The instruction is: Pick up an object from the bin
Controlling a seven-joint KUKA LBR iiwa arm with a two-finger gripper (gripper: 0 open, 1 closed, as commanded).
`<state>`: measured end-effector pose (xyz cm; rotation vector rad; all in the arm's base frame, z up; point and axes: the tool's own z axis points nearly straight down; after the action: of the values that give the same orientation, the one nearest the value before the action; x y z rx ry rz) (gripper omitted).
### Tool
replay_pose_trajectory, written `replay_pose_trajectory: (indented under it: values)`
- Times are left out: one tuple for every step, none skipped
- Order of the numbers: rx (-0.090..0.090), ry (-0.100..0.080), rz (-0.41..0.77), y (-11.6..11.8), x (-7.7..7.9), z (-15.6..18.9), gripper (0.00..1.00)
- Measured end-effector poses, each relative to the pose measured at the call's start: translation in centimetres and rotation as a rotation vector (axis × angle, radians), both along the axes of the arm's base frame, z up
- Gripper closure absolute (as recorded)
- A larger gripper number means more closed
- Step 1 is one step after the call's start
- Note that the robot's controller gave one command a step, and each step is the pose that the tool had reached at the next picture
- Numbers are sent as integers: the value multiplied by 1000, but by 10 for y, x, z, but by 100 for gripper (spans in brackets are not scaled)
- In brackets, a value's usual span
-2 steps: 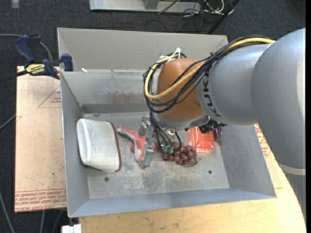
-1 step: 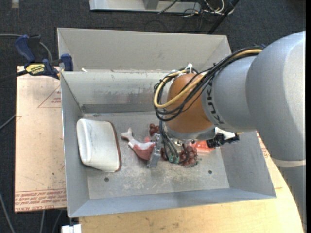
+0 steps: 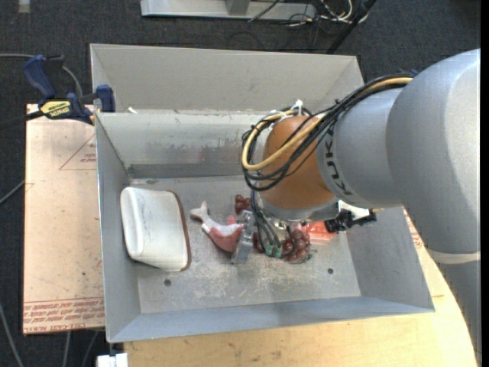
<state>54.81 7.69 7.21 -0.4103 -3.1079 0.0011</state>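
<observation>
My gripper (image 3: 244, 249) hangs low over the middle of the bin floor, under the orange wrist cover. Its grey tip touches or stands just beside the right end of a pink-red toy fish (image 3: 219, 234) with a pale tail pointing left. Just right of the gripper lies a dark red-brown lumpy thing (image 3: 296, 246). A flat red piece (image 3: 324, 232) sticks out behind that one, partly hidden by the wrist. A small brown piece (image 3: 241, 202) lies behind the fish.
A white rectangular dish with a brown rim (image 3: 153, 228) lies at the left of the bin floor, about a finger's width from the fish's tail. The arm and its cables cover the right back part of the bin.
</observation>
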Motion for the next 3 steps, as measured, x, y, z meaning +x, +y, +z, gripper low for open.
replay_pose_trajectory:
  values:
    - [1,-2,25,-20,-8,104,100]
    - [1,-2,25,-20,-8,104,100]
    - [1,-1,25,-20,-8,105,100]
